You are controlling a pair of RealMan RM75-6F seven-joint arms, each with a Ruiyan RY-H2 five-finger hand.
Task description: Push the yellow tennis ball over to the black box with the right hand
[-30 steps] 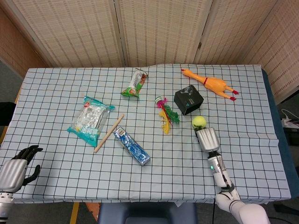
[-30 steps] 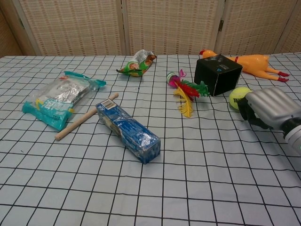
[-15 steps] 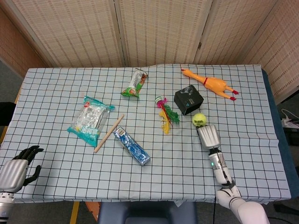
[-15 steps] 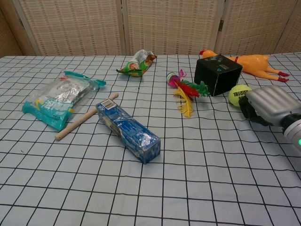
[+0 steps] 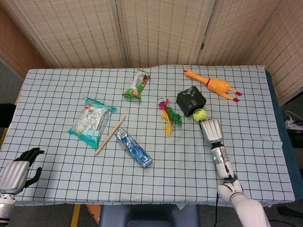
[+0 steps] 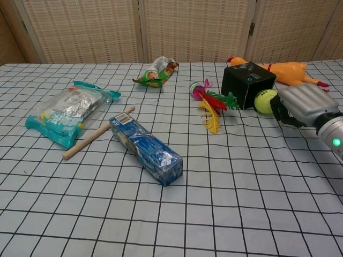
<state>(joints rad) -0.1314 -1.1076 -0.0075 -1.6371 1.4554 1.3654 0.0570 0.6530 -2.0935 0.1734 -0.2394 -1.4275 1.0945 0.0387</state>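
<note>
Yellow fuzzy tennis ball (image 5: 200, 114) lies touching the small black cardboard box (image 5: 191, 101), on its near right side. Behind it the silver right hand (image 5: 210, 129) presses with curled fingers, holding nothing. The push looks almost finished; next, I think, only a gentle retreat.

The right hand (image 6: 300, 104) has a ribbed silver-grey back over black fingers (image 6: 280, 114); behind it runs a silver cylindrical wrist with a small green light, then a white forearm shell; the left hand (image 5: 18, 169) is silver-backed with black fingers (image 5: 33, 152).
</note>
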